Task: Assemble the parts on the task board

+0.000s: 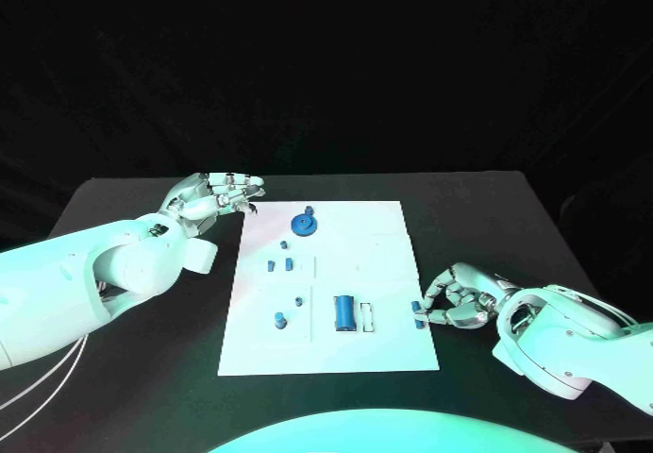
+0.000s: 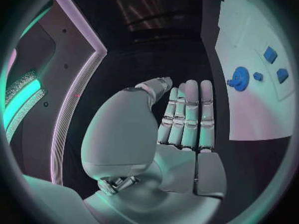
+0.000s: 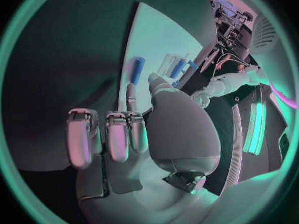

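Parts [image 1: 345,312] lie on the task board [image 1: 367,255] beside the curled, empty right hand [image 1: 456,300]

White task board [image 1: 357,283]; blue parts [image 1: 344,312]; black table [image 1: 490,217].

Item: my work surface and surroundings, under teal-green light.

One black table [image 1: 150,311], matte, its far edge running straight across in front of me and its far corners visible to left and right. Behind it, unbroken darkness; I can tell no wall or window from my head camera. Beside my left wrist, a dark panel [image 2: 74,45] edged by a pale lilac strip, with a bright green light bar [image 2: 22,102] further out. Beside my right wrist, another upright green light bar [image 3: 255,127] and a cluttered rack of equipment [image 3: 227,20], its details too small to tell.
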### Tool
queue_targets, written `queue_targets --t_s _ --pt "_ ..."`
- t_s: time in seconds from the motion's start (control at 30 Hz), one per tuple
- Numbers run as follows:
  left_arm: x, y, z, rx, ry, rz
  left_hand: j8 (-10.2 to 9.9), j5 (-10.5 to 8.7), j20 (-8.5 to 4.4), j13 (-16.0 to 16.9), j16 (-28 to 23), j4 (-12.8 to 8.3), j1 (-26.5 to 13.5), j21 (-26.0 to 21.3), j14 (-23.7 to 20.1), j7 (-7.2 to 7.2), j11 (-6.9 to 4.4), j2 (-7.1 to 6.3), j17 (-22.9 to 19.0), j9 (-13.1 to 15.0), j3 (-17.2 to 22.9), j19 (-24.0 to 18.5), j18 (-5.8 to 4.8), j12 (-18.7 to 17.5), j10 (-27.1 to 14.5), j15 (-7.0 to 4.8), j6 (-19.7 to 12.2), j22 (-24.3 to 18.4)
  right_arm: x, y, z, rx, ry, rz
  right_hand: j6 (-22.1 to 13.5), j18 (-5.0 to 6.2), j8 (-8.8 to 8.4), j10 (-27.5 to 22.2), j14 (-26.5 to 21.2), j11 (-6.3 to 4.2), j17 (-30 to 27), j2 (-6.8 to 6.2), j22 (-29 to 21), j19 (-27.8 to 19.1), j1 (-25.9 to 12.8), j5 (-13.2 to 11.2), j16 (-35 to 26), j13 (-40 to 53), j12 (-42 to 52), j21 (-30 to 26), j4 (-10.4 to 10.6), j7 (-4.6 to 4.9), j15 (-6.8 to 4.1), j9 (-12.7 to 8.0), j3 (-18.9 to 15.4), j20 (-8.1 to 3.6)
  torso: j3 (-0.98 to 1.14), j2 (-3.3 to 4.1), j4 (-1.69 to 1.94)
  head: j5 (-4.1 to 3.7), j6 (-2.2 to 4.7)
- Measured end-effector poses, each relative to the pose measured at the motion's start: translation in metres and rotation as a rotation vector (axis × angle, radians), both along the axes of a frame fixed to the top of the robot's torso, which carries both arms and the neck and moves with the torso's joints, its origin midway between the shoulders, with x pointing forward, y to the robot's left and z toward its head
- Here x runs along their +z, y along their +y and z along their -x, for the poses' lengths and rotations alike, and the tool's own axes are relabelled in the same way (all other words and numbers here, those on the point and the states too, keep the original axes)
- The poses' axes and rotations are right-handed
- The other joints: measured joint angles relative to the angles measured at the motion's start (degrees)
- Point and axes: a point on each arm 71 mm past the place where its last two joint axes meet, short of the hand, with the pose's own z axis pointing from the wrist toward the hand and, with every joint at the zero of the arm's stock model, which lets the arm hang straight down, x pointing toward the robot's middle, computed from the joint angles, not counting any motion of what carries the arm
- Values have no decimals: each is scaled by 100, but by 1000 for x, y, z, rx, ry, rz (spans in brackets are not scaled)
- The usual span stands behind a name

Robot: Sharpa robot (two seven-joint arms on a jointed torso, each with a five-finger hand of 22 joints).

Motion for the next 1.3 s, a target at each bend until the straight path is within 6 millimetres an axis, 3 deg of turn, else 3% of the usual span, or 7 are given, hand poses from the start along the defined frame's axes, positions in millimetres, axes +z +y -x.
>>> queue_targets --t_s 0.43,0.57,0.9,0.93,1.3 --pt "-2 1 0 2 4 -1 0 0 0 -5 0 16 0 -27 0 0 0 0 0 0 -16 0 0 0 0 0 0 -1 -12 14 0 25 12 51 85 0 92 2 0 -2 -1 -6 -1 0 -35 0 0 0 0 19 -1 -43 0 42 -16 0 -5 -1 -2 37 -15" --pt "-2 2 1 3 4 -1 0 0 0 -5 0 16 0 -27 0 0 0 0 0 1 -16 0 0 0 0 0 0 -1 -13 18 -1 39 0 75 144 0 133 2 22 -43 -1 77 -1 0 55 0 0 0 0 42 -20 -60 -22 60 4 0 -5 -2 -1 38 -21" --pt "-2 2 1 4 5 -2 0 0 0 -4 0 16 0 -26 0 0 0 0 1 -5 -16 0 0 0 0 0 0 -1 -12 31 -3 89 -47 127 148 1 108 1 21 -85 4 0 -2 22 658 -26 0 0 0 57 -82 -90 -64 162 642 -22 -7 -4 -3 49 -16" --pt "-2 2 1 4 6 -2 0 0 0 -4 0 16 0 -27 0 0 0 0 1 -5 -16 0 0 0 0 0 0 -1 -12 32 -4 92 -52 132 140 1 97 1 21 -84 4 -23 -2 22 696 -22 0 0 0 57 -91 -82 -64 259 711 -22 -7 -5 -2 50 -13" --pt "-2 3 1 5 6 -2 0 0 0 -4 0 16 0 -26 0 0 0 0 1 -4 -16 0 0 0 0 0 0 -1 -10 39 -2 102 -72 153 149 1 45 0 0 -83 3 8 -2 22 858 -10 0 0 0 57 -66 -92 -84 268 889 -22 -8 -8 0 73 0"
